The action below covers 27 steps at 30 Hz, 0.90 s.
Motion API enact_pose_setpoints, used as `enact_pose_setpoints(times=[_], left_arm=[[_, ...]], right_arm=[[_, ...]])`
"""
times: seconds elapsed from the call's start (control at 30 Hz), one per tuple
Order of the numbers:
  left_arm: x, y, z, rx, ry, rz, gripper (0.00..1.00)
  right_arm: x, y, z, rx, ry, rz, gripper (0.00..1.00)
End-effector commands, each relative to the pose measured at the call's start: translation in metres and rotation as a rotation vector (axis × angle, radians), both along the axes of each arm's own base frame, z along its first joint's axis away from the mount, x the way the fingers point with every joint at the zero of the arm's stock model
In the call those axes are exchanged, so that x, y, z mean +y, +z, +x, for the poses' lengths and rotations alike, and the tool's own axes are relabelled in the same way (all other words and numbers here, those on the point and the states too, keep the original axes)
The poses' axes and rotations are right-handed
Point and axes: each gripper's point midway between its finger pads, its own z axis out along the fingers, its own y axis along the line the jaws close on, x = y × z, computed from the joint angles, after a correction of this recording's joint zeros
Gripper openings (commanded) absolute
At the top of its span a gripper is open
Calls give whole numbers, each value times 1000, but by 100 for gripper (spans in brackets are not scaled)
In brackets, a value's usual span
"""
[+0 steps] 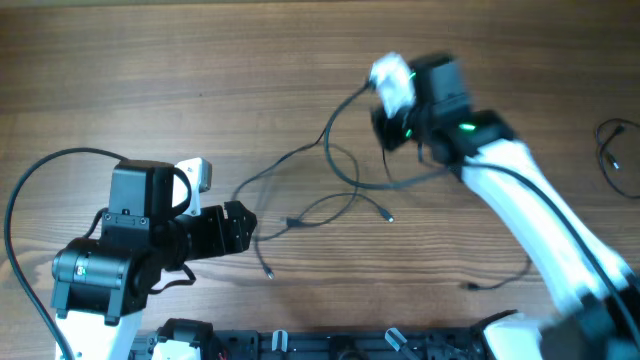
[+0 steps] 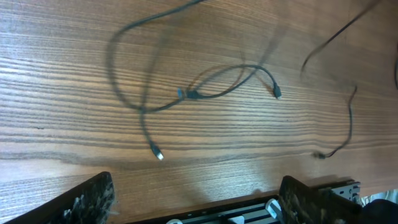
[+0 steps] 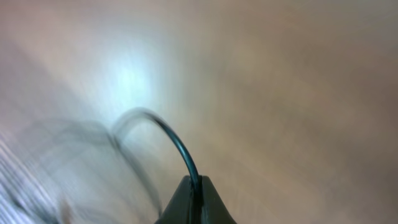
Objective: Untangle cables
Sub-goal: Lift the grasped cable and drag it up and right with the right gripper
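Observation:
Thin dark cables lie looped and crossed on the wooden table's middle, with small plugs at their ends. In the left wrist view the tangle lies ahead of my left gripper, which is open and empty near the table's front edge. My right gripper is shut on one cable and holds it lifted above the table; overhead it sits at the upper right of the tangle. A separate thin cable lies to the right.
Another dark cord lies at the far right edge. A black rail runs along the table's front edge. The thick black arm cable loops at the left.

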Motion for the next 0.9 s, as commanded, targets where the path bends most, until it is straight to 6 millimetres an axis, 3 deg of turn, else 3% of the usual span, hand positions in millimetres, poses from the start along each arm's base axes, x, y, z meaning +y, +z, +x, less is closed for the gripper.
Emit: enact_pose_setpoints(times=[0.0, 0.07, 0.17, 0.2, 0.23, 0.33, 0.47, 0.63, 0.73, 0.87], left_arm=[[-3, 3, 0, -13, -30, -4, 87], [-3, 3, 0, -13, -30, -4, 87], [-6, 4, -1, -10, -36, -22, 87], [-9, 5, -2, -9, -44, -38, 87], [-13, 7, -2, -9, -56, -61, 86], [-27, 13, -6, -6, -102, -141, 85], [-29, 14, -7, -3, -109, -156, 85], [-29, 14, -8, 2, -108, -156, 86], [-29, 14, -8, 2, -108, -156, 86], [-29, 13, -9, 4, -108, -155, 86]], right_arm=[[5, 125, -25, -238, 11, 242, 4], [4, 190, -50, -417, 73, 348, 4], [-6, 255, -83, -547, 72, 526, 4], [-9, 267, -90, -576, 74, 553, 4], [-11, 274, -96, -600, 78, 561, 4], [-7, 266, -99, -562, 101, 555, 4], [3, 256, -102, -497, 156, 573, 4], [4, 260, -104, -509, 166, 579, 4], [-1, 279, -103, -604, 157, 592, 4], [-42, 327, -87, -891, -73, 564, 4]])
